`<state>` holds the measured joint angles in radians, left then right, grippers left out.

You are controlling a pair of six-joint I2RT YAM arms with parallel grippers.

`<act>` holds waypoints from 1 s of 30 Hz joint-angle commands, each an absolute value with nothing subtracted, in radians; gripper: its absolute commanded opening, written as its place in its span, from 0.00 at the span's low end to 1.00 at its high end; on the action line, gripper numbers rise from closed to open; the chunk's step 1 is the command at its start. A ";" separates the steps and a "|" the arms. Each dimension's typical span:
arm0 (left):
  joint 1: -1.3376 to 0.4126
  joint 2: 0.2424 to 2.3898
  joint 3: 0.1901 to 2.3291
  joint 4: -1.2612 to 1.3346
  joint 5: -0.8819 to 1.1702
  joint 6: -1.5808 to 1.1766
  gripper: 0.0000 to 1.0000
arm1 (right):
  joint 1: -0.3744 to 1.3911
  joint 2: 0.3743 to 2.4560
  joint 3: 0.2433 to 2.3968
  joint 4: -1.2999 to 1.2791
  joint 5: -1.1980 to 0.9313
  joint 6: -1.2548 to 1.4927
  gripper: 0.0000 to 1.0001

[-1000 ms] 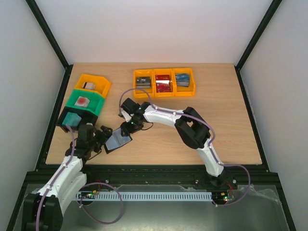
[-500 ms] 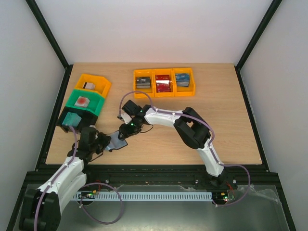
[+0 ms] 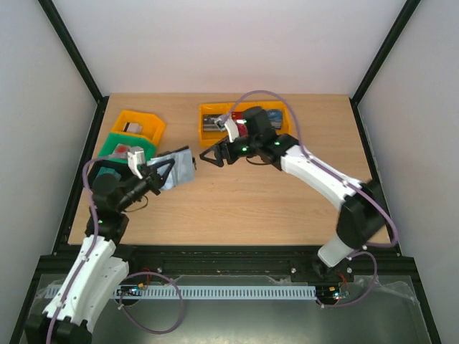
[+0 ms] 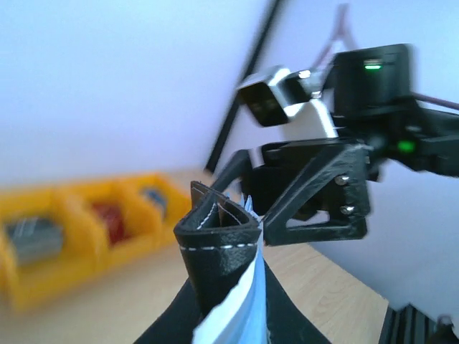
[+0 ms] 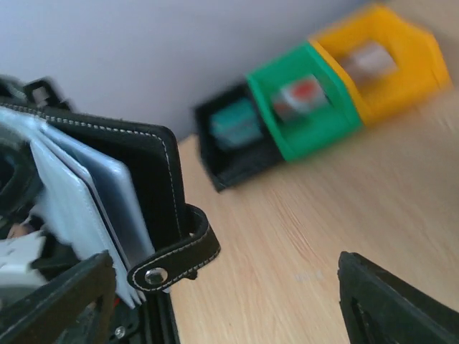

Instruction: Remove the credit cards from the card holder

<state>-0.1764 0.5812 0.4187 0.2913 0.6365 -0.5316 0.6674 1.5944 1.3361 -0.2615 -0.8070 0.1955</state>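
The card holder (image 3: 181, 165), a black stitched wallet, hangs in the air above the table's left side with my left gripper (image 3: 162, 175) shut on its lower edge. In the left wrist view the card holder (image 4: 215, 240) stands folded between my dark fingers (image 4: 161, 326), with pale blue leaves showing. In the right wrist view its snap tab (image 5: 175, 255) hangs loose, and grey-blue leaves (image 5: 107, 197) show inside; I cannot tell cards from pockets. My right gripper (image 3: 206, 157) is open, level with the holder's right side and not touching it.
Three orange bins (image 3: 244, 109) at the back hold grey, red and blue card stacks. A yellow bin (image 3: 141, 125), a green bin (image 3: 126, 149) and a black bin (image 3: 105, 176) line the left edge, under and behind my left arm.
My left gripper shut on the card holder and lifted it off the table towards the back. My right arm drew back, rose and opened its fingers.
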 commanded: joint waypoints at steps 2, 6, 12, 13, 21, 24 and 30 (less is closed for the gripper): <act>-0.179 0.528 0.503 0.458 0.975 -0.236 0.02 | 0.696 1.422 1.225 -0.018 -1.008 0.104 0.85; -0.179 0.525 0.518 0.543 0.990 -0.314 0.02 | 0.700 1.333 1.120 0.234 -1.060 0.193 0.85; -0.178 0.525 0.540 0.590 0.977 -0.370 0.02 | 0.717 1.324 1.117 0.171 -1.031 0.145 0.78; -0.178 0.524 0.542 0.590 0.985 -0.371 0.02 | 0.719 1.326 1.118 0.157 -1.014 0.137 0.76; -0.177 0.517 0.542 0.592 1.003 -0.377 0.02 | 0.753 1.345 1.143 0.147 -0.969 0.110 0.70; -0.178 0.516 0.537 0.592 0.977 -0.387 0.02 | 0.788 1.363 1.166 0.125 -1.014 0.064 0.77; -0.179 0.514 0.524 0.587 0.962 -0.389 0.02 | 0.835 1.402 1.210 0.090 -1.032 0.036 0.84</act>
